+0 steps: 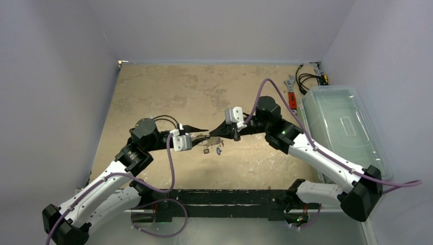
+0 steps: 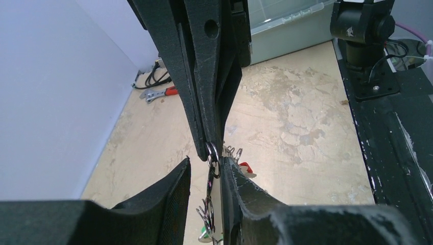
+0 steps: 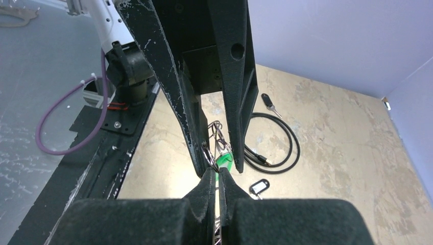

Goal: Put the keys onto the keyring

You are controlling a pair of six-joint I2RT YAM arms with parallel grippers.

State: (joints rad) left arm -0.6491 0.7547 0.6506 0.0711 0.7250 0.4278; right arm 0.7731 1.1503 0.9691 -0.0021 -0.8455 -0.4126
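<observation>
Mottled tan table (image 1: 204, 92), red-handled wrench (image 1: 292, 97), black cable (image 1: 306, 79), lidded clear bin (image 1: 347, 127), black-tagged key (image 3: 259, 186).

Seen from above, the keys (image 1: 218, 150) near the pincer tips are too small for me to tell apart. The keyring (image 2: 209, 204) between the left pincer's (image 2: 207, 163) fingers runs off the bottom edge. The right pincer (image 3: 217, 176) hides part of a green key head (image 3: 225, 162).

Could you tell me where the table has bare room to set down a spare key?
Bare: the far part of the table between the back wall and the arms, and the strip between the loose keys and the mounting bar. Crowded: mid-table where left gripper and right gripper meet, and the right edge by wrench and bin.
</observation>
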